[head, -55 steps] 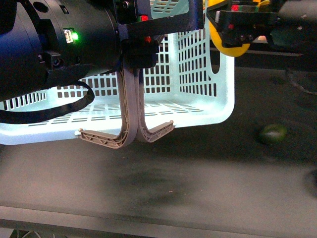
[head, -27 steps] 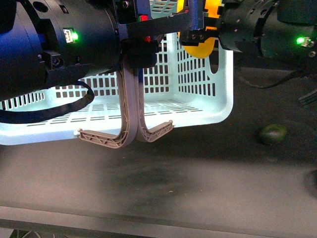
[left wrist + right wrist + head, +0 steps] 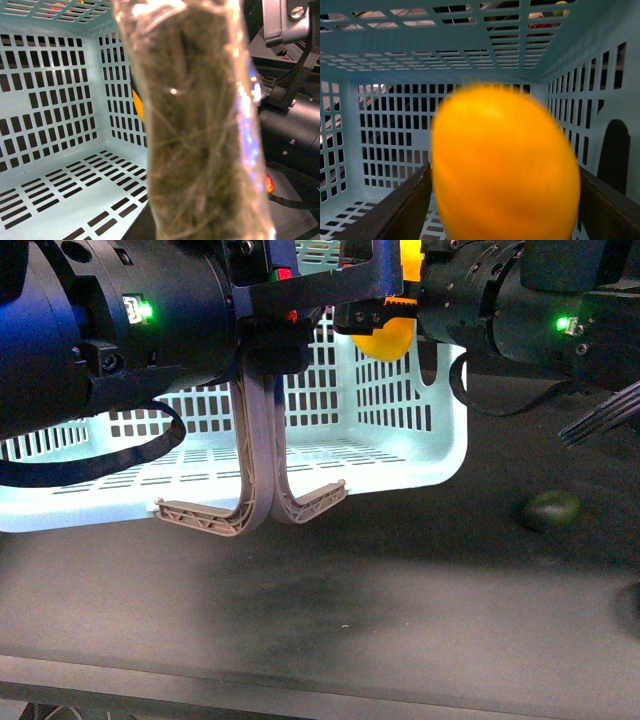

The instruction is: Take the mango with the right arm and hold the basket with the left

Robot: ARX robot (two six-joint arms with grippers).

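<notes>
1. Basket (image 3: pixel 410 445): pale blue moulded plastic with slotted walls, a slotted floor and rounded corners. A dark matte table (image 3: pixel 330 610) is showing beneath it.
2. Handles (image 3: pixel 257 495): two grey-brown ribbed plastic loops are rising side by side, touching.
3. Left gripper (image 3: pixel 268 340): is clamping both handles together at their top.
4. Mango (image 3: pixel 505 165): smooth, yellow-orange and egg-shaped. It is hanging inside the basket, clear of the floor and nearer the right wall.
5. Right gripper (image 3: pixel 372 312): dark blocky fingers (image 3: pixel 395 210) are pinching the mango from both sides.
6. Dark green oval fruit (image 3: pixel 551 510): is lying on the table, apart from the basket.
</notes>
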